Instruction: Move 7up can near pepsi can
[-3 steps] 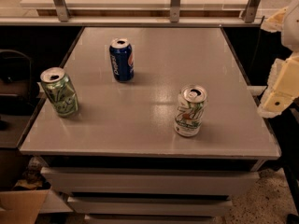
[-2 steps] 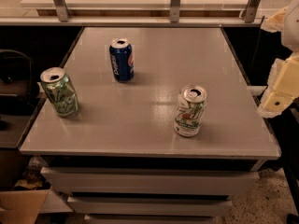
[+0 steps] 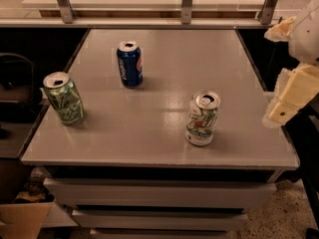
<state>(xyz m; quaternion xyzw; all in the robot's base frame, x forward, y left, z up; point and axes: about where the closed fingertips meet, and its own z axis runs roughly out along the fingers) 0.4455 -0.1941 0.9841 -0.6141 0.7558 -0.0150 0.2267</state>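
Note:
The 7up can (image 3: 203,118), white and silver with green lettering, stands upright near the front right of the grey table (image 3: 164,83). The pepsi can (image 3: 129,63), dark blue, stands upright at the back left of centre. My gripper (image 3: 291,96) is at the right edge of the view, beyond the table's right side, well to the right of the 7up can and touching nothing.
A pale green patterned can (image 3: 63,98) stands near the table's left edge. A railing with metal posts (image 3: 187,4) runs behind the table. Drawers (image 3: 159,195) sit below the top. A cardboard box (image 3: 20,220) lies on the floor at the lower left.

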